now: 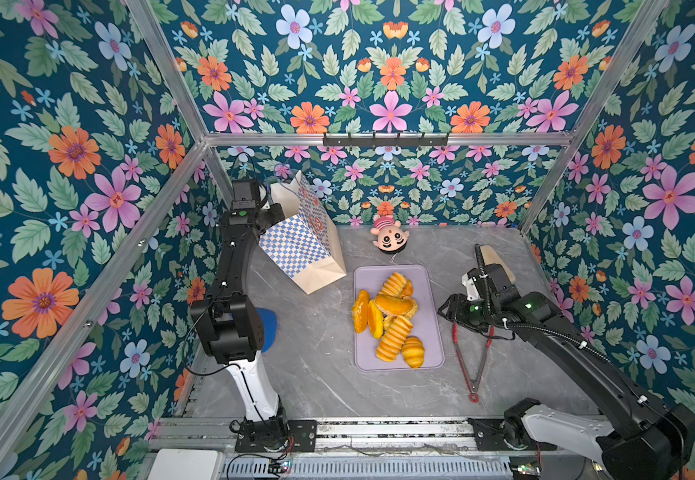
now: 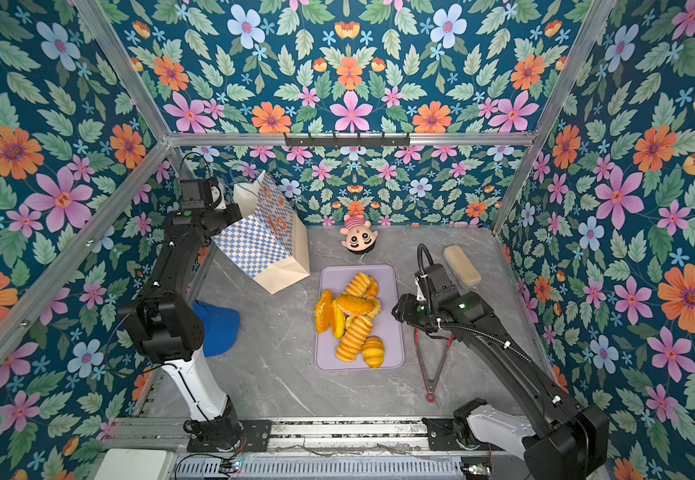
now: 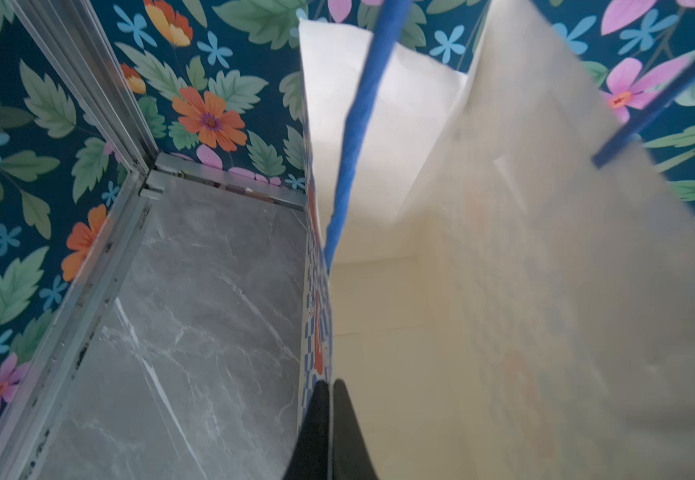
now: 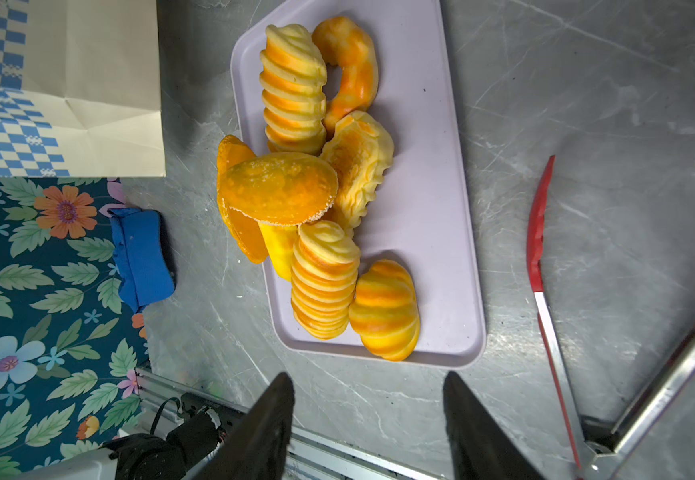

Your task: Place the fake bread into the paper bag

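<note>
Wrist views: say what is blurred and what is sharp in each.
Left wrist view: the bag wall and blue handle close to the lens are soft, the table sharp. Right wrist view: bread and tray crisp.

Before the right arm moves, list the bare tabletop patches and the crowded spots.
Free: the wide grey stretch between paper bag, blue cap and tray; the back strip between doll head and beige block. Crowded: the tray, piled with fake bread, and the gap between tray and tongs, under the right pincer.
</note>
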Available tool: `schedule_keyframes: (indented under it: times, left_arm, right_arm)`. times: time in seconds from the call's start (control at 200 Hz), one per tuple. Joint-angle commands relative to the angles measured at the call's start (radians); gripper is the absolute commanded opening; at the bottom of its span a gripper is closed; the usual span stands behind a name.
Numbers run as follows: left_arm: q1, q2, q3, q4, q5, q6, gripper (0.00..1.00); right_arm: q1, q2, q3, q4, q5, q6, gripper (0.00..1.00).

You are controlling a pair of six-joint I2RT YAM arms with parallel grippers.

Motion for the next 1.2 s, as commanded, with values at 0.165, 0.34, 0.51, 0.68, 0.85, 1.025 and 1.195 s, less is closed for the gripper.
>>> schedule_keyframes:
  times: [0.165,0.34,0.51,0.68,0.85,1.025,1.195]
  left_arm:
    - [-0.006,-0.149,-0.18,0.013,0.056,-0.007,0.0]
    - [-0.01,-0.251,-0.267,-0.041,0.036,0.04,0.0]
    - [-0.019,-0.369,-0.36,-0.082,-0.009,0.068,0.0]
    - [-0.04,-0.459,-0.421,-0.135,-0.059,0.084,0.0]
    - [-0.063,-0.545,-0.492,-0.152,-0.054,0.074,0.0]
    - [-0.145,-0.572,-0.521,-0.197,-0.175,0.084,0.0]
    - [-0.211,-0.593,-0.519,-0.223,-0.299,0.078,0.0]
  right_arm:
    - [0.001,0.02,0.03,-0.009,0.044,-0.043,0.57]
    - [0.0,0.036,0.044,-0.008,0.05,-0.063,0.57]
    - [0.0,0.057,0.068,-0.004,0.05,-0.075,0.57]
    - [0.001,0.065,0.082,0.0,0.045,-0.079,0.57]
    - [0.001,0.055,0.076,0.006,0.046,-0.08,0.57]
    - [0.0,0.055,0.076,0.005,0.052,-0.083,0.57]
    - [0.0,0.049,0.072,-0.008,0.066,-0.087,0.57]
